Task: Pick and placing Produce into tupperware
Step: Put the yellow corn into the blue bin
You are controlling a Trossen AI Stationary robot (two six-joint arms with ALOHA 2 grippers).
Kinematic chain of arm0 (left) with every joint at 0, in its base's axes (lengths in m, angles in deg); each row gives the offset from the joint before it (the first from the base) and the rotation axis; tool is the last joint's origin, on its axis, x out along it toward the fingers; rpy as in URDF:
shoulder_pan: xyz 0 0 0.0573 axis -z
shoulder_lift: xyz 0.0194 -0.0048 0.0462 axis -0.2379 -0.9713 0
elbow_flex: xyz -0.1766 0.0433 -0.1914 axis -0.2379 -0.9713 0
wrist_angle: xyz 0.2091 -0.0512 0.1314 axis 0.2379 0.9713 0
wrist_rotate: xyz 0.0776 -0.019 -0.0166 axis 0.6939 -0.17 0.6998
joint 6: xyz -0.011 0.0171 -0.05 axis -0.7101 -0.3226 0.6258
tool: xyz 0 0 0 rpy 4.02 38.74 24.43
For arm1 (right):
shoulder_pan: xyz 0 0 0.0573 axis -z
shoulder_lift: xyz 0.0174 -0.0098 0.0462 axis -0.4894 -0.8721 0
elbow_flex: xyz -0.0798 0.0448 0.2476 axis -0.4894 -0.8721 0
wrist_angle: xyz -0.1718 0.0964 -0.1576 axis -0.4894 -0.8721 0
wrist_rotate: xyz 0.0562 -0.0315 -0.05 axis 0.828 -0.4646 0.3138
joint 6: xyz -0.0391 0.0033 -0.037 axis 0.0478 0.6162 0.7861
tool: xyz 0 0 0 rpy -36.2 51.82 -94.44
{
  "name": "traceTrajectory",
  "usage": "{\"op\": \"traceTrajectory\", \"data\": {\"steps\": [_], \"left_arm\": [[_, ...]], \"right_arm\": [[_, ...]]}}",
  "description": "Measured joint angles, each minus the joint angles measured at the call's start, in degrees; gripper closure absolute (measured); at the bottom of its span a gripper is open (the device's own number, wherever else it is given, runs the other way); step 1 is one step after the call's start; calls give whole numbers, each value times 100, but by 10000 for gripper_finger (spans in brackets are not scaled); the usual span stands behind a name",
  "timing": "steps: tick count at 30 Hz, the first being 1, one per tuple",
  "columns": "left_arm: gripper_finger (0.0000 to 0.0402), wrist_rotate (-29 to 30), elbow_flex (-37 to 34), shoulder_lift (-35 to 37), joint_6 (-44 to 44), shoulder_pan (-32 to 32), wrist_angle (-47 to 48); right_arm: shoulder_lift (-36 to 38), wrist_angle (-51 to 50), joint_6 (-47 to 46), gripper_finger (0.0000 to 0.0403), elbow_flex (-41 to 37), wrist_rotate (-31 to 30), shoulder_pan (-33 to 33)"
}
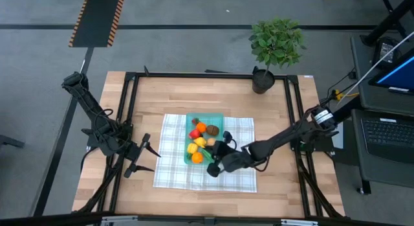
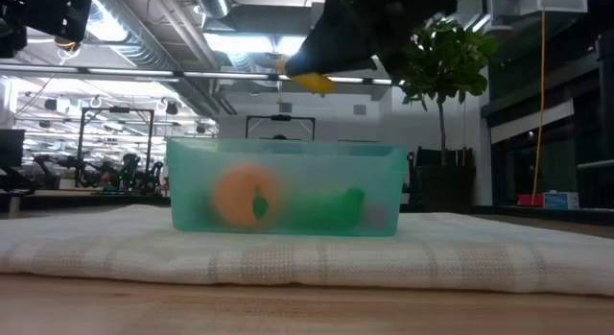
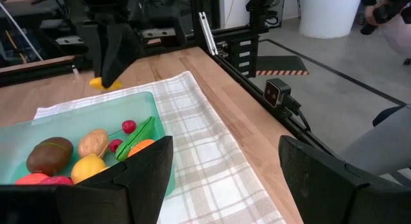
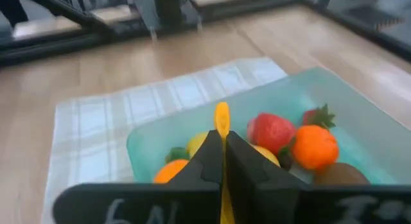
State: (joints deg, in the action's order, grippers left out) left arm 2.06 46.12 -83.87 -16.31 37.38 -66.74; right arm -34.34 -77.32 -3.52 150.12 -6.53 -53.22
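Right tool [image 4: 223,161], clamped on a thin yellow produce piece [image 4: 222,118], hovers over the translucent teal rectangular tupperware [image 1: 218,119], which holds red, orange, yellow, brown and green toy produce [image 1: 201,128]. Left tool [image 1: 143,156] waits apart.

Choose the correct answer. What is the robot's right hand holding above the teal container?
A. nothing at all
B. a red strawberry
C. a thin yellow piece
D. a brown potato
C: the right hand is shut on a thin yellow piece, raised over the teal container that already holds other toy produce.
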Motion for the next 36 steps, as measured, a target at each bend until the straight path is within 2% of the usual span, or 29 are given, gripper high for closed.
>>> {"op": "traceTrajectory", "data": {"steps": [5, 10, 25, 36], "left_arm": [[128, 0, 1, 0, 0, 0, 2], [128, 0, 1, 0, 0, 0, 42], [128, -2, 2, 2, 0, 1, 48], [128, -2, 1, -2, -2, -1, 48]], "right_arm": [[0, -1599, -509, 396, 655, 179, 147], [2, -2347, -911, 396, 899, 588, 208], [-297, -2487, -1052, 393, 892, 638, 206], [-459, -2459, -1052, 335, 892, 640, 206]]}}
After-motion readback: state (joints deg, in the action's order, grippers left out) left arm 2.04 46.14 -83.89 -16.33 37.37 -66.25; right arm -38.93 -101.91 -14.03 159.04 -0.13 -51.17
